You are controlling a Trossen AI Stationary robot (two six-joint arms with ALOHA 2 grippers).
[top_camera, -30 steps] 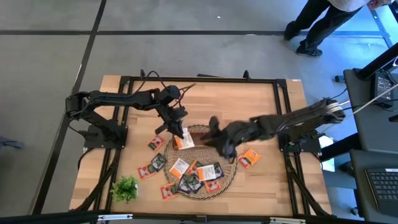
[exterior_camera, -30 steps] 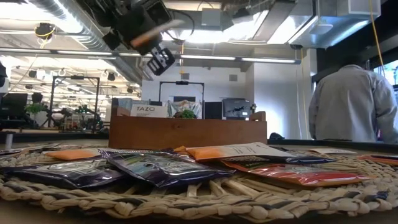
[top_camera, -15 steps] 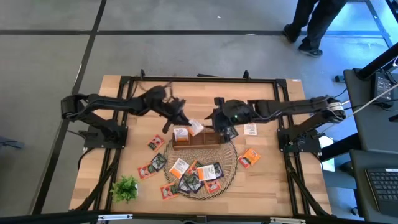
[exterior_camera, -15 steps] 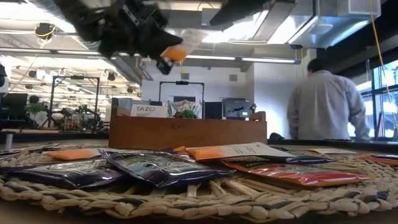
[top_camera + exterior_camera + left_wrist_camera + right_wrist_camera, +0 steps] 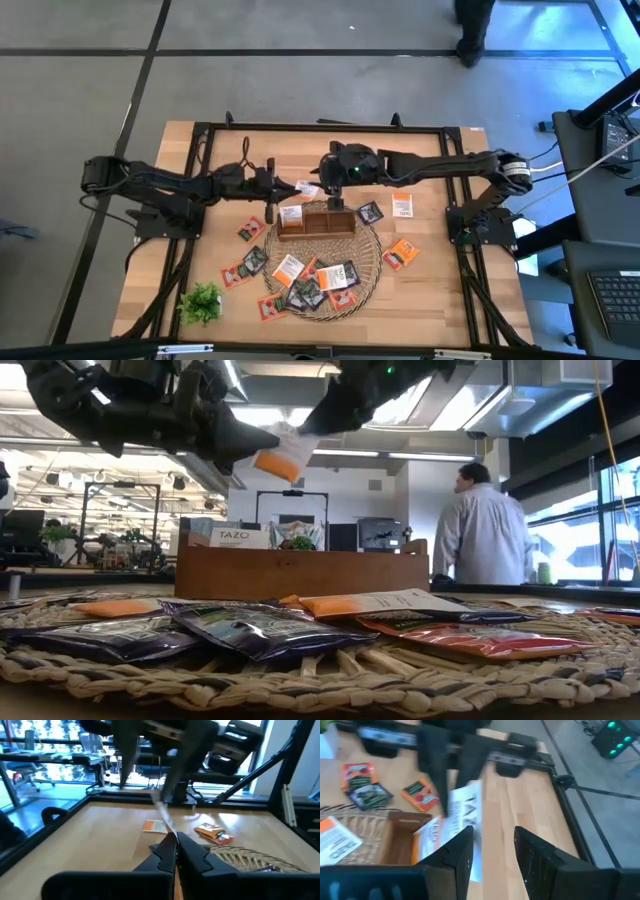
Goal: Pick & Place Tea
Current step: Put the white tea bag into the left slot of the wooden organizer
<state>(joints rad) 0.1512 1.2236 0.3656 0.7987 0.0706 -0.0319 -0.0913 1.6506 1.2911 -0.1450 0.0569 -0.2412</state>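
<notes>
My left gripper [image 5: 283, 188] is shut on a white-and-orange tea sachet [image 5: 308, 188], held in the air above the far side of the brown wooden tray [image 5: 318, 222]. The low view shows the sachet [image 5: 277, 463] high above the tray [image 5: 300, 572]. My right gripper [image 5: 329, 190] is open and comes from the right; its fingers stand on either side of the sachet's free end [image 5: 465, 812]. Whether they touch it, I cannot tell. Several more sachets [image 5: 315, 280] lie flat on the round wicker mat [image 5: 372, 268]. My left gripper pinches the sachet between its two fingers at the end nearest it [image 5: 169, 831], coming roughly level from the table's left. The sachet is lifted clear, stands edge-on and sticks out past the fingertips [image 5: 165, 851] toward the right gripper.
The tray stands on the mat's far part with boxed sachets in it. Loose sachets lie on the table left [image 5: 250, 230] and right [image 5: 400, 207] of the mat. A green plant sprig [image 5: 202, 300] sits near the left front corner. A person [image 5: 485, 530] stands beyond the table.
My left gripper has moved toward the table's far edge with the sachet and turned level. The sachet is now lifted clear of the tray. My right gripper has swung from the mat's right part toward the far edge and in to the sachet.
</notes>
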